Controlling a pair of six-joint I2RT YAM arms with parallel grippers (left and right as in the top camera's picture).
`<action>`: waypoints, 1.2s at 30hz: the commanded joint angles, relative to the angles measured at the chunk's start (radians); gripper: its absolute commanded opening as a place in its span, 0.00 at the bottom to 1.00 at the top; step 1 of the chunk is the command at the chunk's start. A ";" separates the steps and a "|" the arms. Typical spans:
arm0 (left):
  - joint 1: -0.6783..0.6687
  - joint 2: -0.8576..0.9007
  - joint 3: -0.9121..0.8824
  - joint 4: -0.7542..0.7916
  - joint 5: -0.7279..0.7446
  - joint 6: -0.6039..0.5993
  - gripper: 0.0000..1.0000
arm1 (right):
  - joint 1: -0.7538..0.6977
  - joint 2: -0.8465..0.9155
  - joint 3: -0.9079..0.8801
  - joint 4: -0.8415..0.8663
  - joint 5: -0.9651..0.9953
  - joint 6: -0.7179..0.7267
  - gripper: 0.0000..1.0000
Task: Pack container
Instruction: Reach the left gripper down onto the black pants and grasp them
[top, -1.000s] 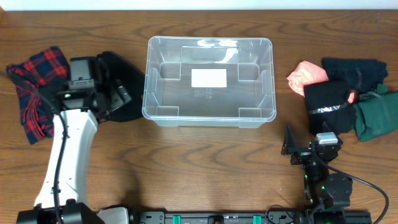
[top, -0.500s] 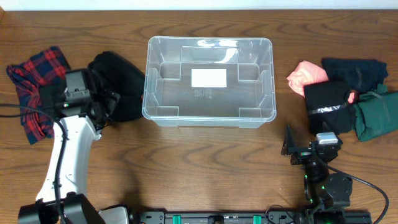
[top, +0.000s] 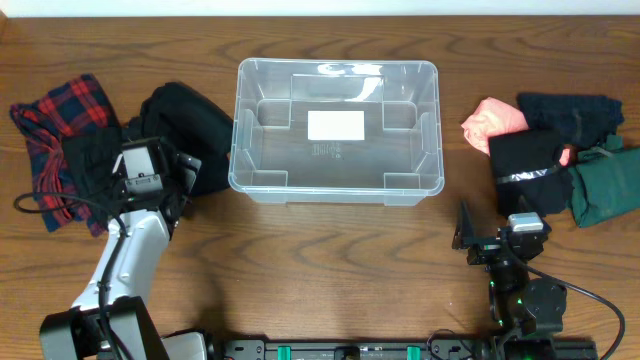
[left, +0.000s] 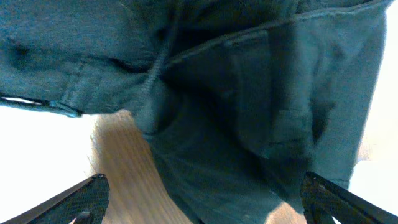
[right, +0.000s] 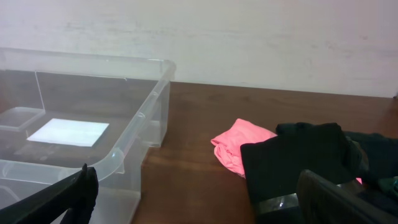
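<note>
The container (top: 236, 150), a clear bin with a white label on its base, stands empty at the table's middle; it also shows in the right wrist view (right: 155, 87). A black garment (top: 195, 125) lies against its left side. My left gripper (top: 180, 168) is open at the garment's front edge. In the left wrist view the dark garment (left: 249, 106) fills much of the frame, with the open fingers (left: 202, 205) wide apart below it. My right gripper (top: 465, 238) is open and empty at the front right, also seen in its wrist view (right: 199, 199).
A red plaid garment (top: 50, 115) lies at the far left. At the right lie a pink garment (top: 492, 118), a black one with a shiny band (top: 530, 165), a navy one (top: 570, 110) and a green one (top: 605, 185). The pink (right: 239, 146) and black (right: 298, 162) ones show in the right wrist view.
My left arm has drawn back toward the table's front, leaving more of the black garment uncovered. The right arm has not moved.
</note>
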 joint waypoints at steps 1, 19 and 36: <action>0.003 0.002 -0.026 0.030 -0.059 -0.009 0.98 | -0.013 -0.005 -0.003 -0.003 0.003 0.003 0.99; 0.018 0.190 -0.034 0.299 -0.111 -0.003 0.96 | -0.013 -0.005 -0.003 -0.003 0.003 0.003 0.99; 0.018 0.097 -0.019 0.329 0.031 0.150 0.06 | -0.013 -0.005 -0.003 -0.003 0.004 0.003 0.99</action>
